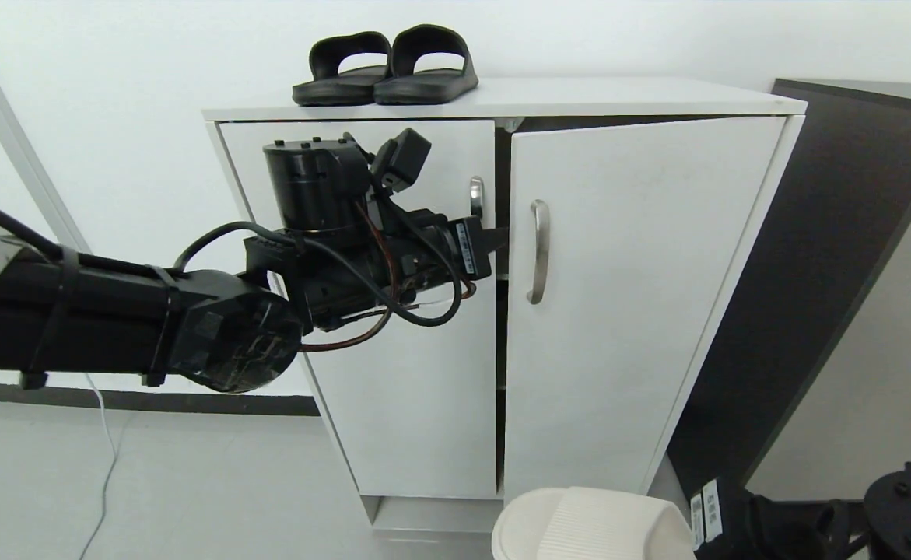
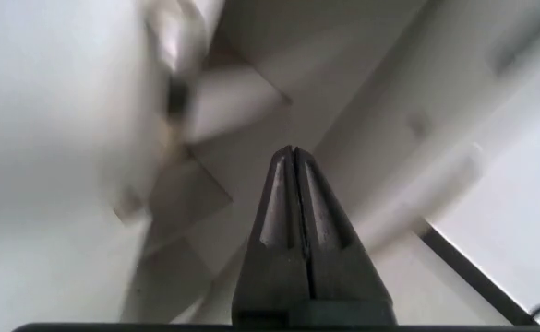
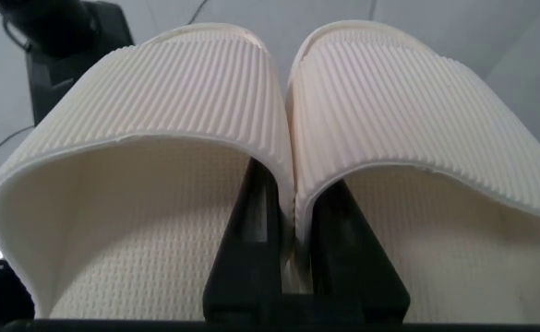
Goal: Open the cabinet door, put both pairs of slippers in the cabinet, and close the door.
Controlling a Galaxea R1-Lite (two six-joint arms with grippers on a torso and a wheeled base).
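A white cabinet (image 1: 424,404) has two doors, and a dark gap shows between them and above the right door (image 1: 626,311). My left gripper (image 1: 500,237) is shut, with its tip at that gap, just under the left door's handle (image 1: 477,194) and beside the right handle (image 1: 537,250). In the left wrist view the closed fingers (image 2: 279,207) point at the cabinet's edges. A black pair of slippers (image 1: 385,68) rests on the cabinet top. My right gripper (image 3: 293,235) is shut on the inner sides of the white slippers (image 3: 390,101), held low before the cabinet (image 1: 591,525).
A dark panel (image 1: 836,257) leans along the cabinet's right side. A thin cable (image 1: 105,459) hangs down to the grey floor at the left. A white wall stands behind the cabinet.
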